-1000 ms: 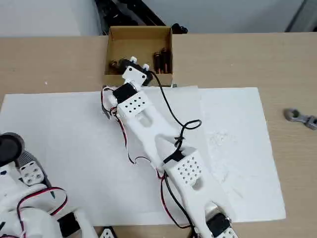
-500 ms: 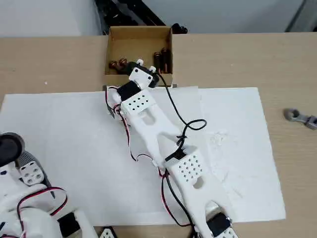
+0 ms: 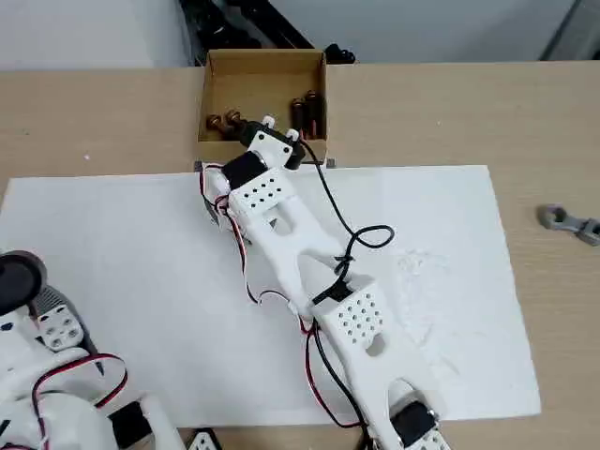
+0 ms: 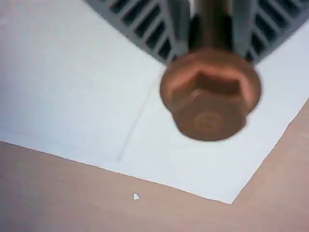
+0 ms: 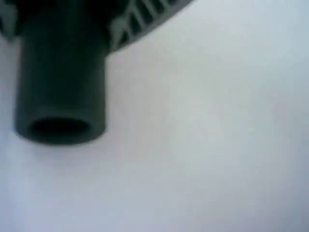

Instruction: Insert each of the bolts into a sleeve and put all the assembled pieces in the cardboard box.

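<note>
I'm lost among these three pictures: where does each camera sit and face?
High view: fixed above the table, looking down on the cardboard box, white paper, the stretched arm and the folded arm.
Left wrist view: on the left arm's wrist, facing down past its fingers and the bolt they hold, to the paper's corner.
Right wrist view: on the right arm's wrist, facing down past its fingers and the sleeve they hold, to the paper.
Shared: all three show the white paper.

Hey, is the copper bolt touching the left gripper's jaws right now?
Touching. The left wrist view shows the bolt with its shank pinched between the left gripper's grey jaws, with the hex head hanging out below them over the paper.
</note>
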